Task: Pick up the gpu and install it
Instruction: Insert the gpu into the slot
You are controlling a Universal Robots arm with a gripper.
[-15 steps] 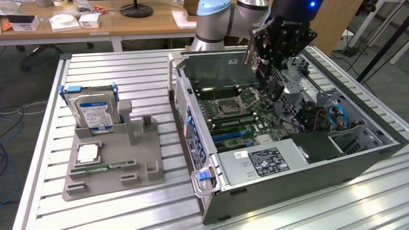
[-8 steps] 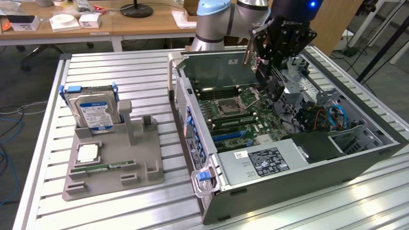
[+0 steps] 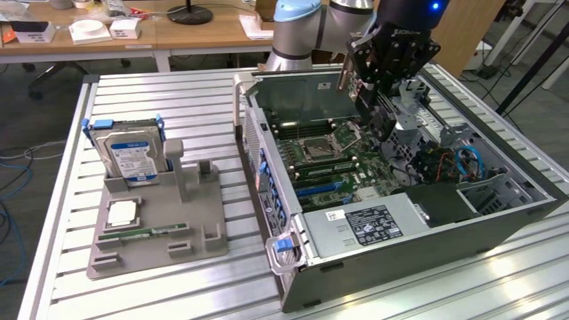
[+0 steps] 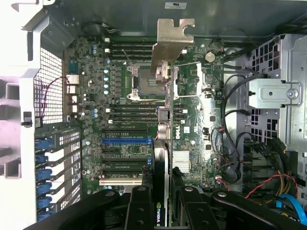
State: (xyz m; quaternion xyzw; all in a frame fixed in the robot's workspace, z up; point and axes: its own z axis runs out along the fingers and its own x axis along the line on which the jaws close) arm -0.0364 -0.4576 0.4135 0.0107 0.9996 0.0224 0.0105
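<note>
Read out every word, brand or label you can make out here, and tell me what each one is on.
"NVIDIA": on the edge of the gpu, which is clamped in the gripper.
"DELL": on the motherboard, printed beside the card.
"ROBOTIQ": on the gripper's body.
Too small to read: the power supply label, the hard drive label, and the white sticker on the case wall.

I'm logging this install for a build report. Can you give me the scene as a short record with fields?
gripper: fingers closed on graphics card
card pose: on edge, metal bracket at the end away from the fingers
card place: over the motherboard in the open computer case
tray beside case: hard drive, processor, memory stick
</note>
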